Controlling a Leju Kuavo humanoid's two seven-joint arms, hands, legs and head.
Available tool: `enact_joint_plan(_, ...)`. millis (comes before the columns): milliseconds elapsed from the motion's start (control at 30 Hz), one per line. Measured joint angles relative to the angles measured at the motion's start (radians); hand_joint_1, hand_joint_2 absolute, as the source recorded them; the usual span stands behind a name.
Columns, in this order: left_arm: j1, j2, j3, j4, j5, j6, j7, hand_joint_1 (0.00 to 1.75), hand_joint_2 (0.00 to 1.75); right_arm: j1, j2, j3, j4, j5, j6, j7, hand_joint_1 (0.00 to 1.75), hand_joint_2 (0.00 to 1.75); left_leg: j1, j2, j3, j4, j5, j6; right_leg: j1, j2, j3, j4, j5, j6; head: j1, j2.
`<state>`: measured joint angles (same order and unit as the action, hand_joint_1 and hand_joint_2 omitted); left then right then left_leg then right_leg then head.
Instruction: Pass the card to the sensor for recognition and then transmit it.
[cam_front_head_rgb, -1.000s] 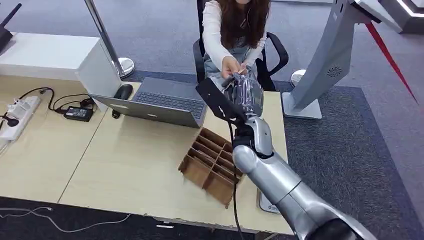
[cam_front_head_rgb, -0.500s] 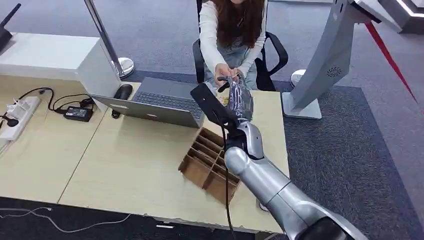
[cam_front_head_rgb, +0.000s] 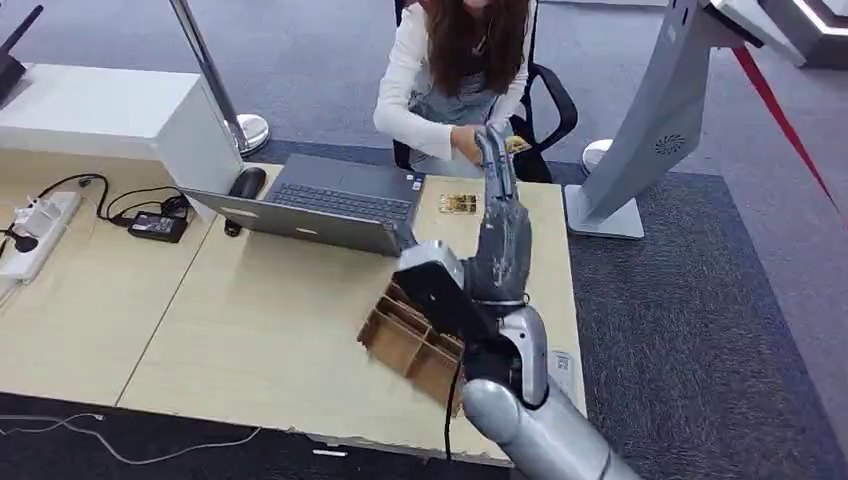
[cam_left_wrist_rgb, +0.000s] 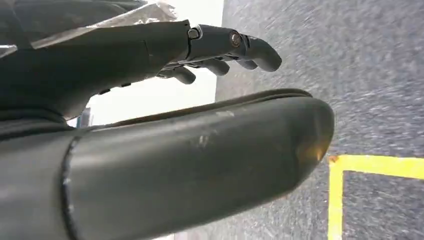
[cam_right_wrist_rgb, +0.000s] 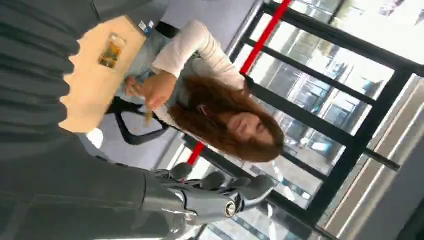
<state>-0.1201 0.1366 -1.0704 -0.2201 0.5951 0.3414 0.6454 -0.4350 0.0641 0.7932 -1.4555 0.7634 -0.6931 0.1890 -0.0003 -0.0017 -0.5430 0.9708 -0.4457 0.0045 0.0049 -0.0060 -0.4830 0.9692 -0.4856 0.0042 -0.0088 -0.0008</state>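
Desk (cam_front_head_rgb: 250, 330) of pale wood carries a laptop (cam_front_head_rgb: 320, 205), a brown divider tray (cam_front_head_rgb: 405, 340) and a small packet (cam_front_head_rgb: 459, 203) near its far edge. Behind it a person (cam_front_head_rgb: 455, 70) sits in a chair; the person's hand (cam_front_head_rgb: 468, 145) holds the card (cam_front_head_rgb: 516, 145), just beside the right hand's raised fingertips. The right hand (cam_front_head_rgb: 500, 230) stands upright above the desk, fingers straight and apart, holding nothing. The left hand (cam_left_wrist_rgb: 165, 47) hangs over grey floor (cam_left_wrist_rgb: 350, 75), fingers loosely extended and empty.
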Motion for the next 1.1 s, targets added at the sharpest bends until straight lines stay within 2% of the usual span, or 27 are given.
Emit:
enact_joint_plan(133, 0.002, -0.007, 0.003, 0.0, 0.007, 0.006, 0.027, 0.0, 0.0, 0.229, -0.046, -0.08, -0.171, -0.152, 0.0, -0.183, 0.0, 1.75, -0.001, 0.001, 0.0, 0.0, -0.001, 0.0, 0.0, 0.002, 0.0, 0.0, 0.0, 0.0, 0.0, 0.0)
enact_joint_plan(267, 0.002, -0.016, 0.01, 0.0, 0.005, 0.008, 0.045, 0.0, 0.0, 0.368, -0.063, -0.149, -0.245, -0.253, 0.0, -0.288, 0.0, 1.75, -0.001, 0.001, 0.0, 0.0, -0.001, 0.0, 0.0, 0.003, 0.0, 0.0, 0.0, 0.0, 0.0, 0.0)
enact_joint_plan(367, 0.0, -0.024, 0.014, -0.001, -0.002, 0.009, 0.045, 0.0, 0.0, 0.428, -0.065, -0.174, -0.276, -0.263, 0.002, -0.317, 0.0, 1.75, 0.0, 0.001, 0.0, 0.0, -0.001, 0.0, 0.0, 0.003, 0.0, 0.0, 0.0, 0.0, 0.0, 0.0)
enact_joint_plan(700, -0.002, -0.043, 0.027, -0.007, 0.034, 0.051, 0.026, 0.0, 0.0, 0.497, -0.065, -0.205, -0.293, -0.275, 0.002, -0.316, 0.0, 1.75, 0.0, 0.001, 0.0, 0.0, 0.0, -0.001, 0.001, 0.002, 0.0, 0.0, 0.001, -0.001, 0.0, 0.0)
enact_joint_plan(867, -0.003, -0.047, 0.034, -0.007, 0.022, 0.016, 0.045, 0.0, 0.0, 0.507, -0.062, -0.215, -0.295, -0.197, 0.002, -0.312, 0.0, 1.75, 0.0, 0.001, 0.001, 0.0, 0.0, -0.001, 0.001, 0.002, 0.0, 0.0, 0.001, -0.001, 0.0, 0.0)
enact_joint_plan(1000, -0.008, -0.054, 0.034, 0.004, 0.027, -0.032, 0.046, 0.0, 0.0, 0.517, -0.063, -0.217, -0.295, -0.15, 0.002, -0.251, 0.0, 1.75, 0.0, 0.001, 0.0, 0.0, 0.0, -0.001, 0.001, 0.002, 0.001, 0.0, 0.001, -0.001, 0.0, 0.0)
enact_joint_plan(1100, -0.013, -0.059, 0.034, 0.016, 0.045, -0.044, 0.046, 0.0, 0.0, 0.516, -0.075, -0.217, -0.288, -0.144, 0.002, -0.169, 0.0, 1.75, 0.0, 0.001, 0.0, 0.0, 0.0, -0.001, 0.001, 0.002, 0.001, 0.0, 0.001, -0.001, 0.0, 0.0)
